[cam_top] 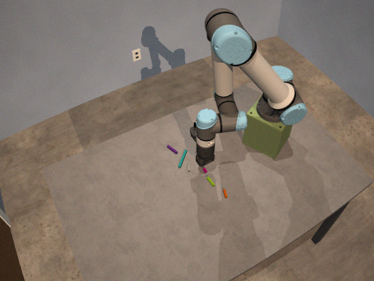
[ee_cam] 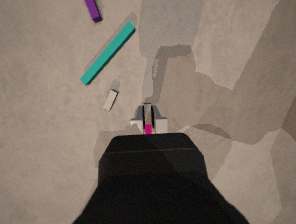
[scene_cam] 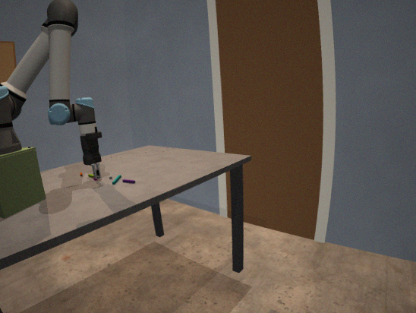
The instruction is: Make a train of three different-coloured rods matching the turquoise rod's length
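Note:
My gripper (cam_top: 204,168) (scene_cam: 96,175) (ee_cam: 147,112) is shut on the short magenta rod (cam_top: 205,170) (ee_cam: 148,129), low at the table top. A lime rod (cam_top: 211,181) (scene_cam: 91,175) lies just beyond the magenta rod, roughly in line with it. An orange rod (cam_top: 224,193) (scene_cam: 81,174) lies further along, apart from the lime one. The turquoise rod (cam_top: 182,158) (scene_cam: 116,179) (ee_cam: 108,53) lies to the left of the gripper. A small grey rod (cam_top: 188,168) (ee_cam: 110,99) lies beside its near end. A purple rod (cam_top: 172,149) (scene_cam: 129,181) (ee_cam: 93,10) lies further left.
The arm's green base block (cam_top: 267,131) (scene_cam: 19,181) stands at the table's back right. The grey table (cam_top: 136,222) (scene_cam: 182,167) has its front edge well away from the rods.

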Robot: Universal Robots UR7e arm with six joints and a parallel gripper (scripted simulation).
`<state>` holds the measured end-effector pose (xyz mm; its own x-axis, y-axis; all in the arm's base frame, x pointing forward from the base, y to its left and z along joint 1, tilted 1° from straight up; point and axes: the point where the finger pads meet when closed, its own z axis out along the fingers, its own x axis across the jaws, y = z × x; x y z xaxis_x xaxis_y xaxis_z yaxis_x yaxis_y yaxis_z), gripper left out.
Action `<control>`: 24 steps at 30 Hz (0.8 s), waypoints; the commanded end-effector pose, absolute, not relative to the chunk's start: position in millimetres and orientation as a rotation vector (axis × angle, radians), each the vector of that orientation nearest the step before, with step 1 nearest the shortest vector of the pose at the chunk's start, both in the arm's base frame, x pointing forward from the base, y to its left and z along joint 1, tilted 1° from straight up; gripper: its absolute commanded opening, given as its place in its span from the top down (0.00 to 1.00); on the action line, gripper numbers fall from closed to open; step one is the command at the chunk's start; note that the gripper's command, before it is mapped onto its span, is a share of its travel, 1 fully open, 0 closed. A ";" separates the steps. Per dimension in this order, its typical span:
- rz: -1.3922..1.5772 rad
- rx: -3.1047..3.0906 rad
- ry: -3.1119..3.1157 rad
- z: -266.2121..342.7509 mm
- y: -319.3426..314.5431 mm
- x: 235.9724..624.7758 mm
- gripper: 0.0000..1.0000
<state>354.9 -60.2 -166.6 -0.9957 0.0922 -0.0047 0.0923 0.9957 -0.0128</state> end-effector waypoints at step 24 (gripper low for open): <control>-0.021 0.145 3.133 -172.3 -60.4 355.2 0.76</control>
